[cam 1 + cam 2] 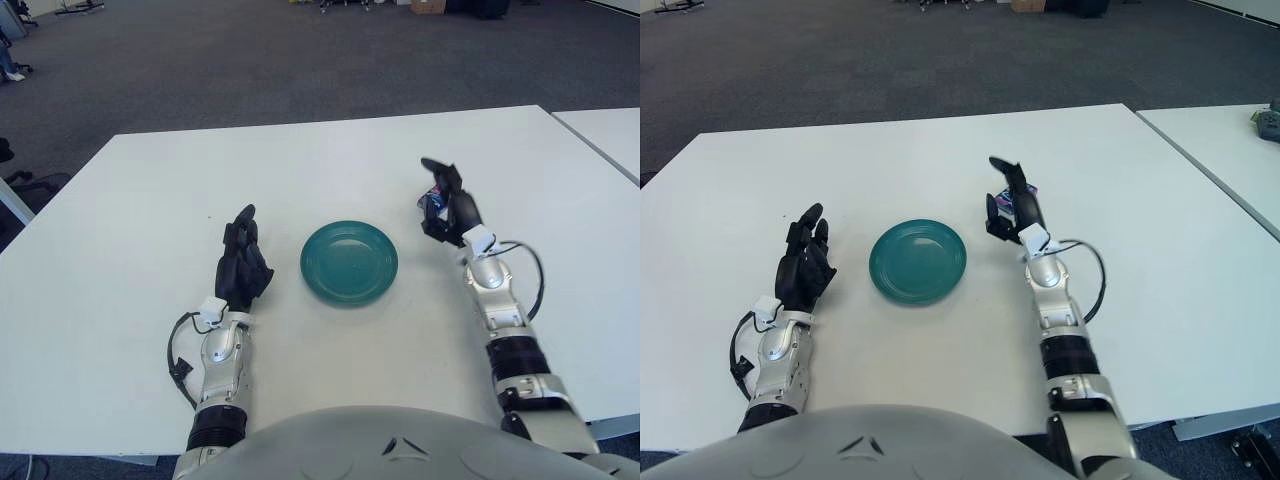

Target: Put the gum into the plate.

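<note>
Right of the plate (349, 263), your right hand (447, 204) hovers open over the gum (432, 199) — light, stiff, slick box — pinch its long sides.

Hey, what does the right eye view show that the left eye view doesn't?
Only the right eye view shows a grey-green object on the neighbouring table at the far right edge. Only the left eye view shows a chair base at the left edge. Both share the white table, the teal plate, the left hand left of it, and the right hand raised in front of the mostly hidden gum.
</note>
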{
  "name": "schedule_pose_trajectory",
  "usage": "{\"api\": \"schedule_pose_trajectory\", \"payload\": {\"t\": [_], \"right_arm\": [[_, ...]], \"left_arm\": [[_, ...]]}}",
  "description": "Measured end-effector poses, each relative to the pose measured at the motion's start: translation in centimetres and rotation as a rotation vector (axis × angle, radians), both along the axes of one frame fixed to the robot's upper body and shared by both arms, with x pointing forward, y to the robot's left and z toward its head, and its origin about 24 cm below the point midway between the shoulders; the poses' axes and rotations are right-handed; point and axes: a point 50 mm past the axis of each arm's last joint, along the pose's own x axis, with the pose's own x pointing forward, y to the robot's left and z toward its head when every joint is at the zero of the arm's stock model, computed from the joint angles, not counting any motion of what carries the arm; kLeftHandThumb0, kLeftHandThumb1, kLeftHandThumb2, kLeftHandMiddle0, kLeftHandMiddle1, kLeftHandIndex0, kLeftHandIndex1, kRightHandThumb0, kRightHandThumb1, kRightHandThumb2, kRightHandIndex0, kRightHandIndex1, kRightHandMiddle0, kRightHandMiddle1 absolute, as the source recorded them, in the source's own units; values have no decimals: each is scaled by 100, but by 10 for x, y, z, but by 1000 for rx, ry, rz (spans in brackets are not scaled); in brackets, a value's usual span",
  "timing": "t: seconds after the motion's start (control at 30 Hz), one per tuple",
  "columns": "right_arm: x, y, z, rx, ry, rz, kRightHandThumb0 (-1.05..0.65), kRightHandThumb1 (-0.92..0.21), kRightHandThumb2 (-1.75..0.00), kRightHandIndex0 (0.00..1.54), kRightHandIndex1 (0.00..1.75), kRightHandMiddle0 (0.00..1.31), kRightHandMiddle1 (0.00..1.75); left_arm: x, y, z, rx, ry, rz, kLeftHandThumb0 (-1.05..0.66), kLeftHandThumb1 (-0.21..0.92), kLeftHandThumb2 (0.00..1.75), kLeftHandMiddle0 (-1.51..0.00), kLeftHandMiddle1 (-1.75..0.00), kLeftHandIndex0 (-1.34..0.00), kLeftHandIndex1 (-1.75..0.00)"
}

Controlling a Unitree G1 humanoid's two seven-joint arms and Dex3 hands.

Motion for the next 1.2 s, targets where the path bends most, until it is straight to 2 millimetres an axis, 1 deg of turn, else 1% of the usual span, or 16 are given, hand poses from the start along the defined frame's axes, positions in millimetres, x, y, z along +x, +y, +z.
{"api": "schedule_pose_trajectory", "payload": {"t": [0.07, 0.17, 0.33, 0.4, 0.5, 0.67, 0.77, 0.9, 1.1, 1.2], "right_arm": [[1, -3, 14, -96, -106, -14, -77, -92, -64, 24, 4, 0, 64], [3, -7, 30, -232, -222, -48, -75, -92, -58, 26, 4, 0, 68], [7, -14, 47, -501, -350, -77, -73, -92, -53, 28, 4, 0, 72], [10, -15, 54, -604, -394, -78, -72, -92, -53, 28, 3, 0, 71], [17, -15, 66, -724, -434, -96, -72, -92, -52, 28, 2, 0, 69], [36, -15, 87, -918, -441, -135, -74, -92, -53, 27, 1, 0, 66], [44, -16, 96, -979, -432, -156, -75, -92, -53, 27, 1, 0, 64], [54, -16, 95, -1047, -376, -149, -76, -92, -54, 27, 1, 0, 61], [74, -19, 79, -1159, -185, -117, -77, -92, -55, 27, 0, 0, 55], [85, -28, 70, -1199, -83, -131, -79, -92, -57, 28, 1, 0, 55]], "left_arm": [[2, 0, 1, 0, -5, -2, -92, 92, 91, -17, 0, 0, -49], [3, -1, 2, 0, -8, -4, -93, 92, 91, -17, 0, 0, -47], [3, -1, -1, -2, 2, -6, -94, 92, 91, -16, 0, 0, -46], [3, -2, -3, -3, 11, -8, -95, 92, 92, -16, 0, 0, -45], [5, -3, -4, -5, 15, -13, -96, 92, 92, -16, 0, 0, -45], [8, -4, -5, -9, 19, -21, -96, 92, 91, -16, 0, 0, -45], [9, -5, -5, -10, 19, -22, -95, 92, 91, -16, 0, 0, -45], [9, -5, -5, -10, 20, -24, -95, 92, 91, -17, 0, 0, -45], [10, -5, -5, -6, 20, -25, -94, 92, 92, -17, -1, 0, -46], [12, -5, -3, -5, 11, -27, -95, 92, 91, -18, -1, 0, -47]]}}
